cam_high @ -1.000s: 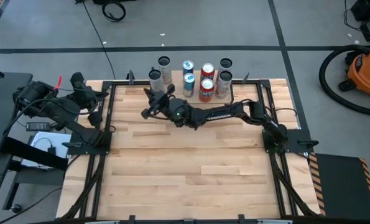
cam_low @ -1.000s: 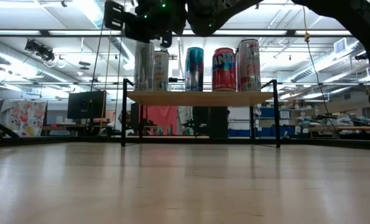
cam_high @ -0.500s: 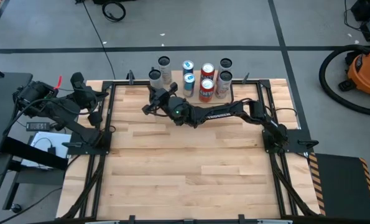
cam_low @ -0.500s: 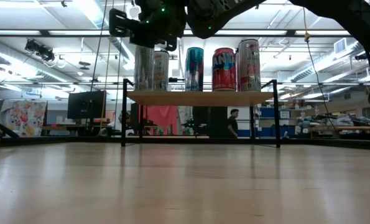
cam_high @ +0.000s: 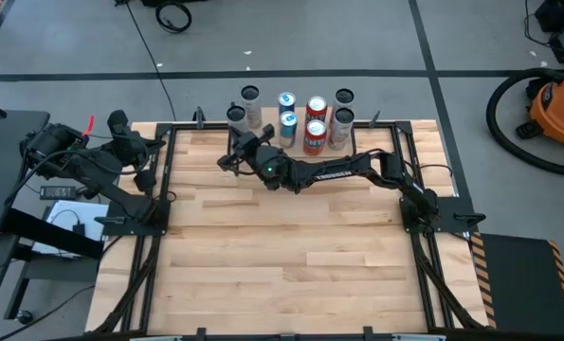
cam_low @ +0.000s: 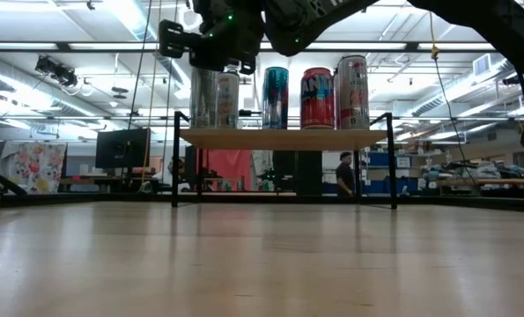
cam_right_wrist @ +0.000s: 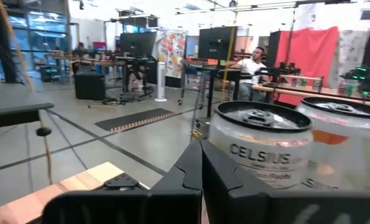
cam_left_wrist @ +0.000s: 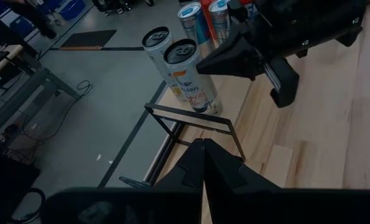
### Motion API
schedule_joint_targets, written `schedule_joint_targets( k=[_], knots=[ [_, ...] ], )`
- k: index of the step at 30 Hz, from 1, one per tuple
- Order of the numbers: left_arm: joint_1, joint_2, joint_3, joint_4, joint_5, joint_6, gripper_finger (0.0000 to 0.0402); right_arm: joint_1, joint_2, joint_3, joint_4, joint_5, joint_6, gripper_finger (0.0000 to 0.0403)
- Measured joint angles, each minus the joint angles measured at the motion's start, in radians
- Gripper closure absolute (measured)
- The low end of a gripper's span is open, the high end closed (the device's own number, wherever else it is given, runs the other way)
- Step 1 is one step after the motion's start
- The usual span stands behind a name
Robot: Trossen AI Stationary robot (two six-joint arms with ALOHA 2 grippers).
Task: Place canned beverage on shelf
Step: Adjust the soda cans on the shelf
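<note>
1. Above the near left part of the shelf [cam_low: 284, 137], the right gripper [cam_high: 232, 152] hangs at can-top height, reaching in from the right arm's base at the table's right edge. Its fingers look closed together with nothing between them in the right wrist view, tips just short of a silver Celsius can [cam_right_wrist: 260, 152].
2. Two silver Celsius cans [cam_left_wrist: 188, 71] stand upright at the shelf's left end, one just behind the other; the gripper is just in front of the nearer one, and contact cannot be judged.
3. Further along the shelf stand two blue cans [cam_high: 287, 118], two red cans [cam_high: 315, 128] and two pale cans [cam_high: 339, 109], all upright in a front and a back row.
4. The shelf sits at the far edge of the wooden table [cam_high: 282, 256], on thin black legs.
5. The left gripper [cam_high: 158, 144] waits at the table's far left corner, fingers closed and empty, well apart from the cans.
6. Beyond the table, a person [cam_low: 345, 173] shows in the room.
</note>
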Motion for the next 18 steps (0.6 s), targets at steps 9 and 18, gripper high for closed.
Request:
schedule_joint_targets(
  k=[9,18],
  knots=[
    [0.0,0.0,0.0,0.0,0.0,0.001,0.0395,0.008,0.0,0.0,-0.008,0.096,-0.026,0.04],
    [0.0,0.0,0.0,0.0,0.0,0.003,0.0395,0.052,0.0,0.0,0.006,0.266,-0.114,0.0399]
  ],
)
